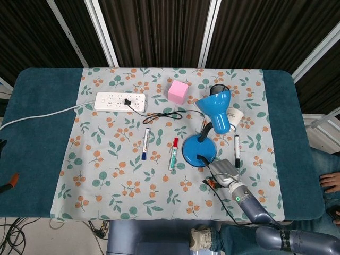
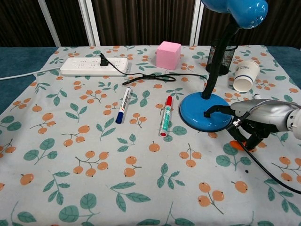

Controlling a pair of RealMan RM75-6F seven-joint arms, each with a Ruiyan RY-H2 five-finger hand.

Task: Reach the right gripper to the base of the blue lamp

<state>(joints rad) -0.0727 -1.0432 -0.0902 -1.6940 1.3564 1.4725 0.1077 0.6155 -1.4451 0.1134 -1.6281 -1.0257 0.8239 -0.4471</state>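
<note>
The blue lamp stands right of centre, its round base [image 1: 196, 150] [image 2: 205, 117] flat on the cloth and its shade [image 1: 218, 109] [image 2: 235, 9] tilted above. My right hand [image 1: 223, 171] [image 2: 256, 118] lies at the base's near right rim, palm down and holding nothing. One dark fingertip [image 2: 209, 113] stretches over the base's edge by the small black switch. Whether it touches the base cannot be told. The other fingers [image 2: 244, 135] curl down toward the cloth. My left hand shows only at the far left edge of the head view.
A black pen [image 1: 237, 150] and a paper cup [image 1: 235, 115] [image 2: 246, 75] lie right of the lamp, with a mesh pen holder [image 2: 221, 59] behind it. The red marker [image 2: 165, 115], blue marker [image 2: 123, 104], lamp cord [image 2: 160, 76], pink cube [image 2: 168, 54] and power strip [image 2: 94, 66] lie to the left.
</note>
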